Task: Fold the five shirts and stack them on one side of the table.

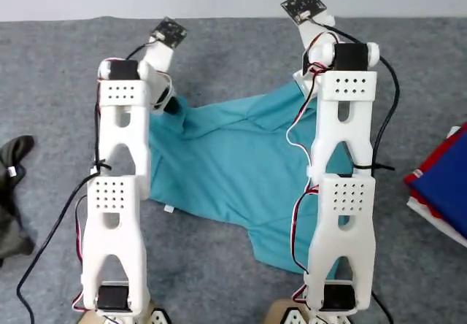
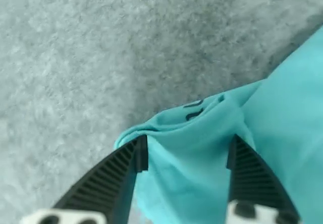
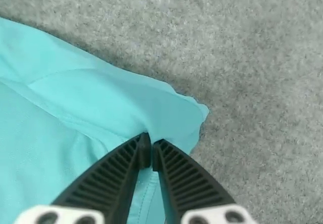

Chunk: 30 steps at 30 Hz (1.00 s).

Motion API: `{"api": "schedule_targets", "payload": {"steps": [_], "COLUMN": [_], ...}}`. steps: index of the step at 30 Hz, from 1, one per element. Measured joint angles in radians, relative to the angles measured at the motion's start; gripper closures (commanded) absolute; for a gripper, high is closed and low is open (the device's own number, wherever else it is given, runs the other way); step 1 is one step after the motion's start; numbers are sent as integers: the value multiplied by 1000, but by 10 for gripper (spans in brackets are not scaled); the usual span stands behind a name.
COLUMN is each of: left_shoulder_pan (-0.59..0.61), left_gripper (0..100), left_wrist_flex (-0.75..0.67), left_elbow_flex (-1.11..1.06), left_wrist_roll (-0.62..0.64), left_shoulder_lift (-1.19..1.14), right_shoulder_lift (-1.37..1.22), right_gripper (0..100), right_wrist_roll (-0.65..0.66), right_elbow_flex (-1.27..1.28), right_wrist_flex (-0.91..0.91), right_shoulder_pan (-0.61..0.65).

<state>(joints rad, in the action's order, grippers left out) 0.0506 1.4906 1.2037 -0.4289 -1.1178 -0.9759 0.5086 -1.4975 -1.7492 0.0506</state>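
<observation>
A teal shirt [image 1: 233,171] lies spread on the grey table cover between my two arms. At the shirt's far left corner my left gripper [image 2: 187,153] stands open, and a bunched fold of the teal shirt [image 2: 202,133] sits between its black fingers [image 2: 128,163]. At the far right corner my right gripper [image 3: 150,151] is shut on the edge of the teal shirt [image 3: 101,98]. In the high view the left gripper [image 1: 170,105] and the right gripper [image 1: 306,83] are mostly hidden under the white arms.
A dark garment [image 1: 11,193] lies crumpled at the left edge. A pile of blue, red and white shirts [image 1: 445,185] sits at the right edge. Grey table cover [image 1: 233,61] stretches beyond the shirt.
</observation>
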Motion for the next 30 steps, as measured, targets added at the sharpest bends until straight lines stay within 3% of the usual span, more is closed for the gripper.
{"api": "schedule_targets", "payload": {"steps": [4,9,16,23,30], "left_shoulder_pan": [-3,-5,-5,-26,-28], "left_gripper": [789,996,995,995,995], "left_wrist_flex": [-37,-38,26,226,239], "left_elbow_flex": [0,0,46,359,423], "left_wrist_roll": [-26,-100,-124,-126,-129], "left_shoulder_lift": [-38,-57,-57,-57,-57], "right_shoulder_lift": [0,0,0,20,114], "right_gripper": [987,987,987,987,987], "right_wrist_roll": [0,0,0,0,0], "right_elbow_flex": [0,0,0,0,8], "right_wrist_flex": [0,0,-2,-3,-3], "right_shoulder_pan": [-2,0,0,0,-61]}}
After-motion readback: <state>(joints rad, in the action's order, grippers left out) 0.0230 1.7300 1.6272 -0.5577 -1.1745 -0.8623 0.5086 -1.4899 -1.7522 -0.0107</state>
